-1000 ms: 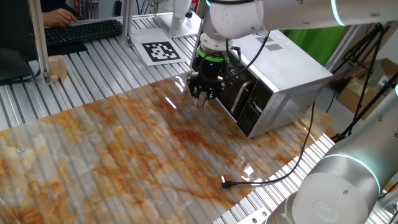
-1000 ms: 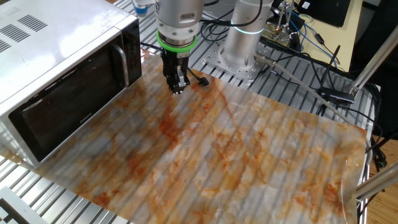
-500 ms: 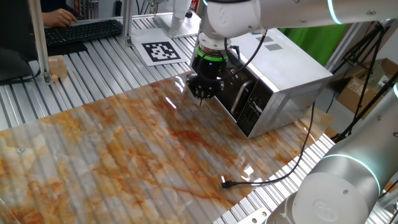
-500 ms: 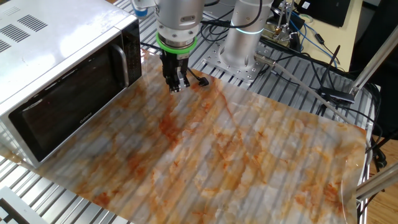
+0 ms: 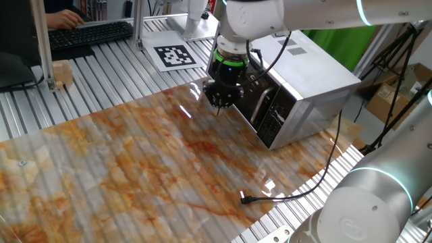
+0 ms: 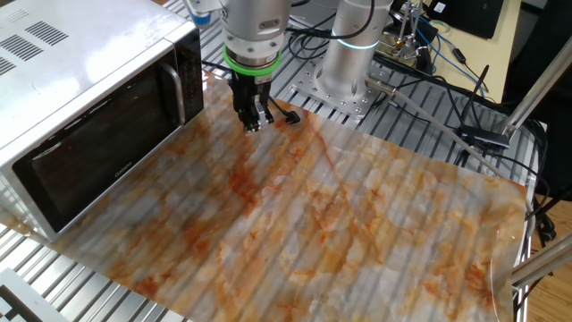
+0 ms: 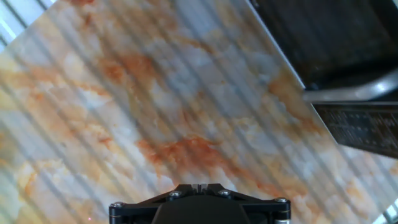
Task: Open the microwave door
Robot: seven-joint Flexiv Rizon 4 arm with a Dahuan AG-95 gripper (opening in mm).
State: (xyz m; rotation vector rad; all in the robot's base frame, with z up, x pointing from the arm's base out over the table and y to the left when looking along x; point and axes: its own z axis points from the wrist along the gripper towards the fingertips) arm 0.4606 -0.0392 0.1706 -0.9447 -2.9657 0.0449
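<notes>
In the other fixed view, the silver-grey metal microwave (image 6: 80,98) sits at the left of the orange-veined marble-patterned surface (image 6: 340,224), its glossy black glass door (image 6: 98,156) shut. Just right of the door's silver bar handle (image 6: 174,89), the black two-finger gripper (image 6: 254,121) hangs above the surface, fingers together, empty.

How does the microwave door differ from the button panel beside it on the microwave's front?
The microwave door is a wide glossy glass pane; the button panel is a narrow strip. The door carries the silver bar handle; the panel carries buttons instead. Both are black, flush and closed on the microwave.
</notes>
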